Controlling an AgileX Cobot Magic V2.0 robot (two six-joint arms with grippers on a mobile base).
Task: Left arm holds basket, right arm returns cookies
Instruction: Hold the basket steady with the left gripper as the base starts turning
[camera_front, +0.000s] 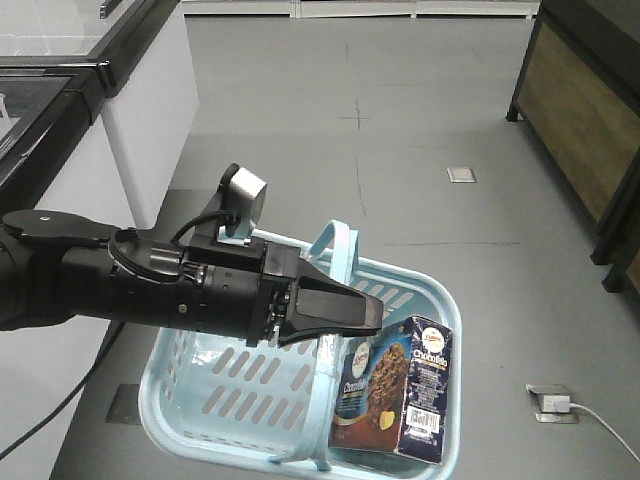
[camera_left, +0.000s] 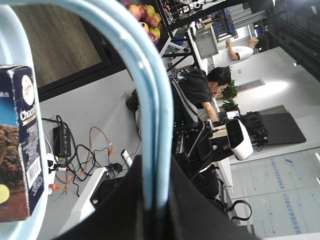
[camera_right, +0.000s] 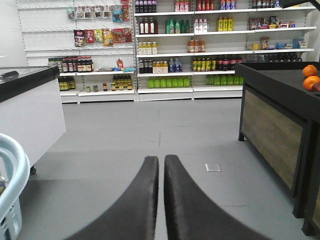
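The basket (camera_front: 240, 395) is clamped by the left gripper (camera_front: 365, 315), the right gripper (camera_right: 161, 159) closed empty; its cookies (camera_front: 400, 395) may be toppled by sway.

Basket (camera_front: 405, 275): smooth glossy plastic. Cookies box (camera_front: 395, 400): printed cardboard. Left claw (camera_front: 375, 315): matt black.

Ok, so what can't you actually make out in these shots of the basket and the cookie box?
- Front view: the left arm hides part of the basket; the bottom edge cuts off its near rim.
- Left wrist view: the cookies are cut by the left edge, lettering partly lost.
- Right wrist view: the right gripper shows only its fingertips; the arm behind is out of view.
- Right wrist view: shelf labels too small to read.
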